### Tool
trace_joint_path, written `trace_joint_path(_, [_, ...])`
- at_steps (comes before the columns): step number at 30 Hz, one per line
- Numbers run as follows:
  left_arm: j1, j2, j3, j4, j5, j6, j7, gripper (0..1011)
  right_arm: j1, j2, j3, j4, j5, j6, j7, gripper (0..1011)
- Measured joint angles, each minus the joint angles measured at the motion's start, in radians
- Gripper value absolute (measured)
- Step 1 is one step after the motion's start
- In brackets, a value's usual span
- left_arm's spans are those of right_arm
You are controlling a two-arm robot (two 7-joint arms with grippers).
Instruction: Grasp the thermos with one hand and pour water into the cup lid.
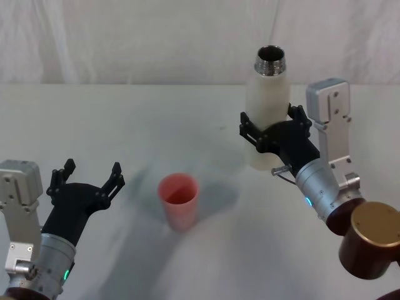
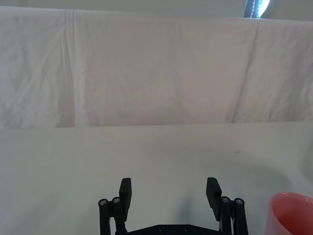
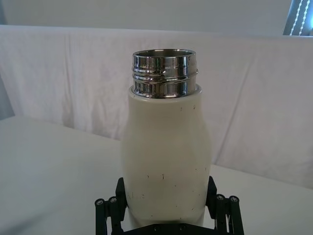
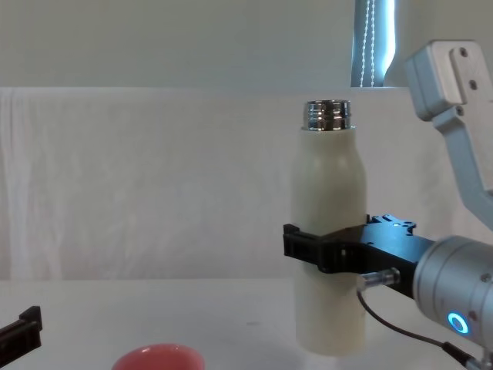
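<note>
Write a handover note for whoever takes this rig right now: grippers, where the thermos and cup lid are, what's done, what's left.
Right gripper: shut around the lower body of the thermos, which is upright with its chrome neck open. Whether its base is on the table or just off it cannot be told.
Left gripper: open, empty, low at the robot's near left, beside the cup lid.
Cup lid: upright on the table, mouth up, in front of and to the left of the thermos, apart from it. No water can be made out inside.
Done: thermos grasped.
Left: carry it over the cup lid, tilt, pour.
</note>
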Motion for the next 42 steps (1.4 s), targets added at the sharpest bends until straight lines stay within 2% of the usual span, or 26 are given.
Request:
trace_joint_path(10, [0.0,0.0,0.0,0.0,0.0,0.0,0.0,1001,-0.036,0.031,0.008,-0.04,-0.02,-0.004,0.005,950])
trace_joint_path(29, [0.0,0.0,0.0,0.0,0.0,0.0,0.0,1001,-0.049,0.053,-0.02,-0.04,-0.179,-0.092,-0.044,950])
trace_joint_path(38, [0.0,0.0,0.0,0.0,0.0,0.0,0.0,1001,-0.047,0.079,-0.041,-0.027,-0.278,-0.129,-0.055,950])
trace_joint_path(42, [0.0,0.0,0.0,0.0,0.0,0.0,0.0,1001,-0.045,0.086,-0.047,-0.026,-0.306,-0.138,-0.057,950])
